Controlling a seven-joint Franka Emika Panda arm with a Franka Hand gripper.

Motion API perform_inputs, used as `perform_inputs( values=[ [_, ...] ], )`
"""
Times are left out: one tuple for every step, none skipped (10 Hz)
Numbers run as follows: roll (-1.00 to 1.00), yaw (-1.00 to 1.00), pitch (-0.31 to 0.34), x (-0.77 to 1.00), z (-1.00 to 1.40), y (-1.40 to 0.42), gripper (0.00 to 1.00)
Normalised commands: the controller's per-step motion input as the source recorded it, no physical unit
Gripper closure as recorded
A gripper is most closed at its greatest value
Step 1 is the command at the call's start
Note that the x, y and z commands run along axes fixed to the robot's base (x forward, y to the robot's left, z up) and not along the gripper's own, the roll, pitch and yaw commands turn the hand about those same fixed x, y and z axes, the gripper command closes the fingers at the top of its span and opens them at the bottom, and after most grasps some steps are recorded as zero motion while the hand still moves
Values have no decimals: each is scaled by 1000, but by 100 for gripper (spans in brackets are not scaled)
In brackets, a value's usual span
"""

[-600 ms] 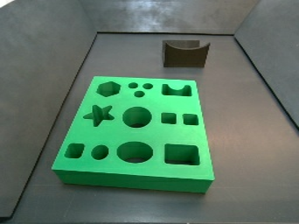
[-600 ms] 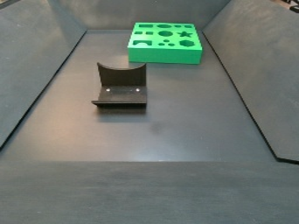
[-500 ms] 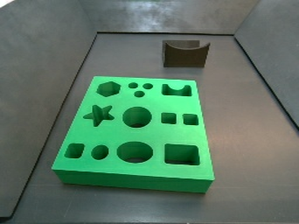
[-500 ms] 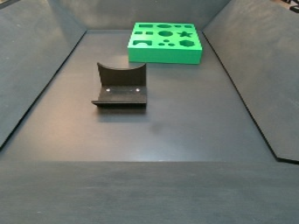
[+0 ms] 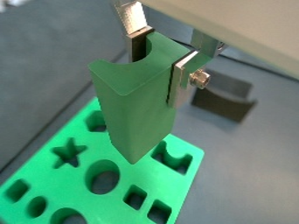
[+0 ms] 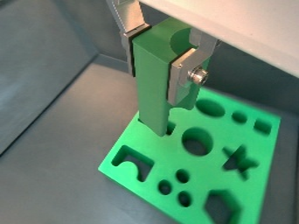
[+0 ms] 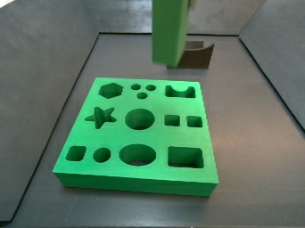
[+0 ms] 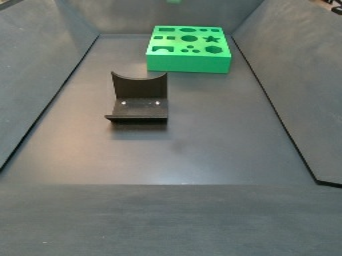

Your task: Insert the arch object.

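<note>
Now you have the arch object (image 7: 170,31) in the picture: in a side view it hangs upright from the top edge, well above the green board (image 7: 84,134) and in front of the dark fixture (image 7: 197,55) at the back of the floor. Half a second ago that same view showed only the board and the fixture, with no green prism anywhere, so the piece has just been carried in over the work area. The board and the fixture (image 8: 139,97) sit exactly where they did (neither has been nudged), and the floor-level side view showed no arm or piece then, but now shows a bit of green at its top edge.

Both wrist views show the gripper (image 5: 162,54) clamped on the upper part of the arch object (image 6: 156,83), its silver fingers (image 6: 184,70) pressed flat against opposite faces. The prism hangs straight down, its lower end clear of the board (image 6: 128,162).

You should read this as the carry stage, with insertion not begun. The arch-shaped hole (image 7: 181,91) is at the board's far corner, nearest the fixture, and the piece looks high above it; you will probably need to line up the notch before descending.
</note>
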Motion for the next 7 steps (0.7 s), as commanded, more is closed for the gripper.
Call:
perform_inputs(
  values=[
    [90, -594, 93, 646, -931, 186, 100],
    [79, -591, 99, 631, -940, 209, 100],
    [20, -683, 69, 477, -854, 229, 100],
    [0, -786, 0, 343, -657, 214, 100],
    [-54, -646, 0, 286, -477, 303, 100],
    [-141, -469, 33, 169, -297, 400, 100],
    [-119, -580, 50, 146, -206, 291, 100]
  ],
)
